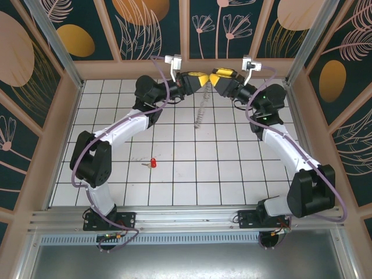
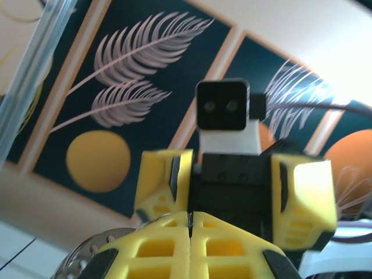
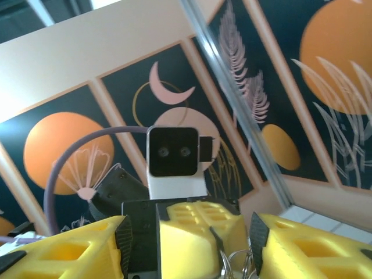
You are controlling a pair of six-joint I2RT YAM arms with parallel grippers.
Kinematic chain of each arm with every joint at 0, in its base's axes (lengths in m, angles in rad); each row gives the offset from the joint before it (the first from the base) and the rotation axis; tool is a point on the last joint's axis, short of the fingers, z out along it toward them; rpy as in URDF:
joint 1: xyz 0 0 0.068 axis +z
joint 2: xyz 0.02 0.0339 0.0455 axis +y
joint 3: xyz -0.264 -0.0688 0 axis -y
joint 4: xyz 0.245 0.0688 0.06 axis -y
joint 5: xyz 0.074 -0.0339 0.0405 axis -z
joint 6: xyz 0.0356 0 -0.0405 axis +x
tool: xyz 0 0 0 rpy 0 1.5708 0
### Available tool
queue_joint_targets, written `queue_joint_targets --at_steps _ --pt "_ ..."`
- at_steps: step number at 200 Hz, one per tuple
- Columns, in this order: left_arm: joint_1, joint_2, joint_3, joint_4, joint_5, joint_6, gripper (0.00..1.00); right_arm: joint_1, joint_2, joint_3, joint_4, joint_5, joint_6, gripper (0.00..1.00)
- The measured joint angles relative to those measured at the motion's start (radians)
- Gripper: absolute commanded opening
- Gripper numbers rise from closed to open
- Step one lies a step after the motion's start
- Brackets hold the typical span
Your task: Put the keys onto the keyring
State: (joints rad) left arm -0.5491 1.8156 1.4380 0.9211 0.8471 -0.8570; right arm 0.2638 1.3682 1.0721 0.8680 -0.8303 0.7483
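Observation:
The key (image 1: pixel 154 163), with its red head and short silver blade, lies on the white tiled floor left of centre, far from both grippers. Both arms are raised at the far edge and their yellow grippers meet tip to tip. My left gripper (image 1: pixel 200 79) (image 2: pixel 190 224) is shut on the keyring (image 1: pixel 201 110), which hangs down from it as a thin strand of silvery loops (image 2: pixel 87 256) (image 3: pixel 232 263). My right gripper (image 1: pixel 214 78) (image 3: pixel 190 238) is open, and its fingers (image 2: pixel 302 197) stand on either side of the left gripper's closed tips.
The tiled floor (image 1: pixel 232 168) is fenced by a tan frame and patterned wall panels (image 1: pixel 145 23). Aluminium posts rise at the corners. A purple cable (image 1: pixel 165 96) loops along each arm. The arm bases sit at the near rail (image 1: pixel 186 218).

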Motion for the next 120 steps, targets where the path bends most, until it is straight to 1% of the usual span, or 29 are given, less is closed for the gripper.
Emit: queue_joint_targets --at_steps 34,60,87,120 --pt "-0.003 -0.043 0.092 -0.360 -0.013 0.304 0.00 -0.018 -0.064 -0.001 -0.137 0.021 -0.045 0.60" --pt "-0.003 -0.060 0.168 -0.567 -0.021 0.491 0.00 -0.021 -0.114 -0.009 -0.222 0.028 -0.097 0.60" --pt "-0.003 -0.065 0.216 -0.715 -0.018 0.628 0.00 -0.048 -0.154 -0.047 -0.270 0.024 -0.142 0.59" --pt "-0.003 -0.065 0.253 -0.837 0.010 0.732 0.00 -0.119 -0.161 -0.103 -0.274 -0.018 -0.148 0.54"
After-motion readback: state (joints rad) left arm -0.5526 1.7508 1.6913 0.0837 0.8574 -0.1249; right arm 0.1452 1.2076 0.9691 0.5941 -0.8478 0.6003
